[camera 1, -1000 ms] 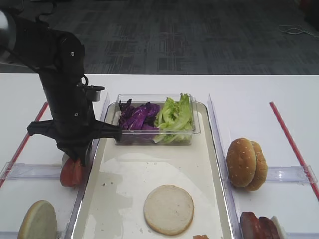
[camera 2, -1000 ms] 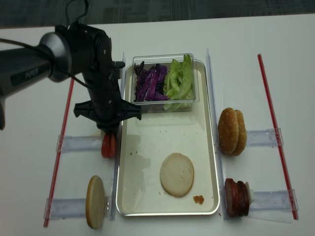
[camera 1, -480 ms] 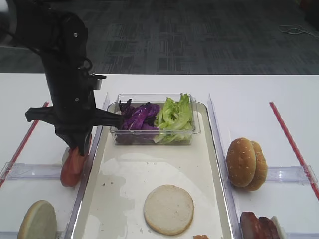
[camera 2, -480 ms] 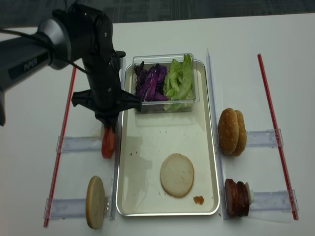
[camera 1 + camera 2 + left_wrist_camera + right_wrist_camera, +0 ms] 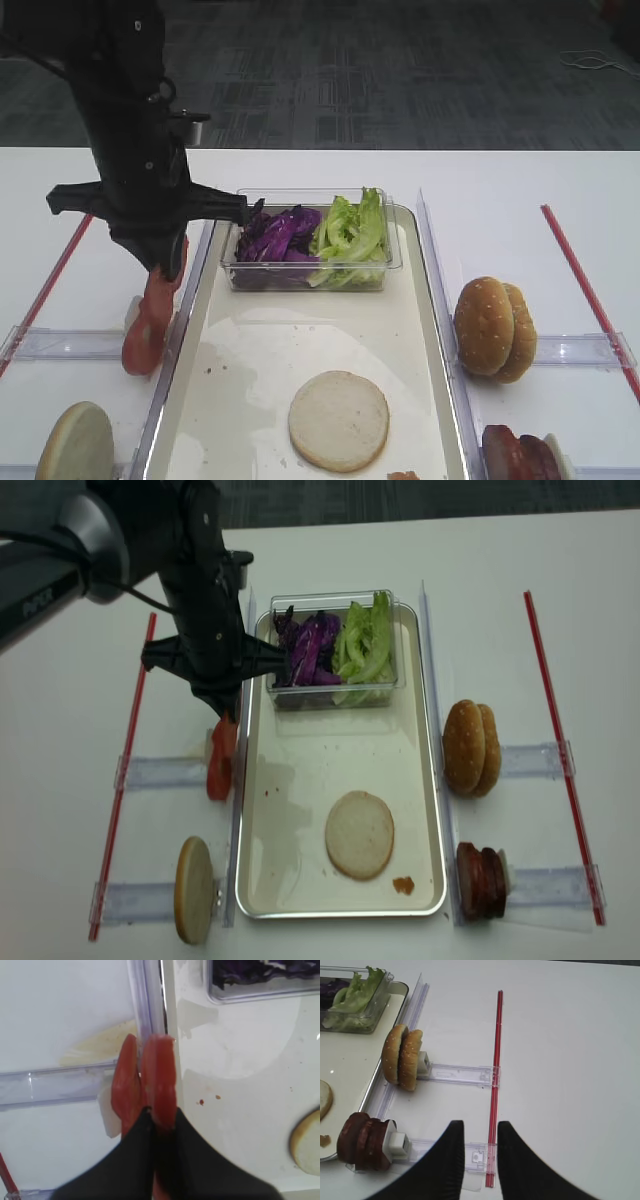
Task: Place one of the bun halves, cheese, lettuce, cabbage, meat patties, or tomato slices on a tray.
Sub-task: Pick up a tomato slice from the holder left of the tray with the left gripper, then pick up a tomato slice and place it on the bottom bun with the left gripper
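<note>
My left gripper (image 5: 162, 1110) is shut on a red tomato slice (image 5: 159, 1072) and holds it on edge just above the left rim of the cream tray (image 5: 300, 330). In the high view the gripper (image 5: 165, 268) hangs over the slice holder, where a second tomato slice (image 5: 140, 345) still stands. A pale bun half (image 5: 338, 420) lies on the tray. Lettuce (image 5: 352, 232) and purple cabbage (image 5: 275, 235) fill a clear box. Sesame bun halves (image 5: 402, 1057) and meat patties (image 5: 362, 1142) stand right of the tray. My right gripper (image 5: 479, 1127) is open and holds nothing. I cannot pick out cheese.
Another bun half (image 5: 75, 445) stands on edge at the front left. Clear plastic holder rails (image 5: 460, 1074) and red strips (image 5: 496, 1060) lie on the white table on both sides of the tray. A small reddish smear (image 5: 403, 885) marks the tray's front.
The left gripper has risen and drifted back a little with the tomato slice, lifting it clear of the holder. The other slice stayed in place. The right side is unchanged.
</note>
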Motion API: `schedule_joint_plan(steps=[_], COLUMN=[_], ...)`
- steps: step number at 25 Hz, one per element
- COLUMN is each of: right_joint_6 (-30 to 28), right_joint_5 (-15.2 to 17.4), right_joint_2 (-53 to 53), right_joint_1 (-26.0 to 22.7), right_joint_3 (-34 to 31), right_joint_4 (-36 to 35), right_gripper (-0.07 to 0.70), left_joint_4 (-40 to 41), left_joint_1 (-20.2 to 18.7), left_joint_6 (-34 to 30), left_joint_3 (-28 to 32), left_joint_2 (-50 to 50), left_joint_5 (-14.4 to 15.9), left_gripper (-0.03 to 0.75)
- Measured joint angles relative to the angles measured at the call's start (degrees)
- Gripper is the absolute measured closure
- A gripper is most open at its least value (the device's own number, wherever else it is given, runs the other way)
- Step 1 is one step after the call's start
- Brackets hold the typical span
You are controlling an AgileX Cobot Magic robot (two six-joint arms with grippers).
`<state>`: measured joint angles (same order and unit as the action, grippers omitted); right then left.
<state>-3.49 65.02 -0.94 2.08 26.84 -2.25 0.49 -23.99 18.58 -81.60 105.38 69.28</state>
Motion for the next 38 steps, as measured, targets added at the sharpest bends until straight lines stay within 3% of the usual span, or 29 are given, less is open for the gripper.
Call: schedule_joint_plan(steps=[9,21,34,38], right_joint_6=[0.0,-0.1,-0.1,-0.1], right_joint_5=[0.0,0.0,0.0,0.0], right_joint_2=[0.0,0.0,0.0,0.0], right_joint_1=[0.0,0.0,0.0,0.0], right_joint_3=[0.0,0.0,0.0,0.0], right_joint_4=[0.0,0.0,0.0,0.0], right_gripper=[0.43,0.43,0.43,0.43], left_joint_4=[-0.5,-0.5,-3.8,-9.1], left_joint_1=[-0.8,-7.1,-10.2,-10.2], left_joint_6=[0.3,1.8,1.4,-1.8], left_joint_3=[0.0,2.3,12.9,16.3], left_joint_2=[-6.9,-13.2,-15.7,-16.4], left_joint_5=[0.5,1.1,0.9,-2.4], left_gripper=[0.686,0.687,0.687,0.689])
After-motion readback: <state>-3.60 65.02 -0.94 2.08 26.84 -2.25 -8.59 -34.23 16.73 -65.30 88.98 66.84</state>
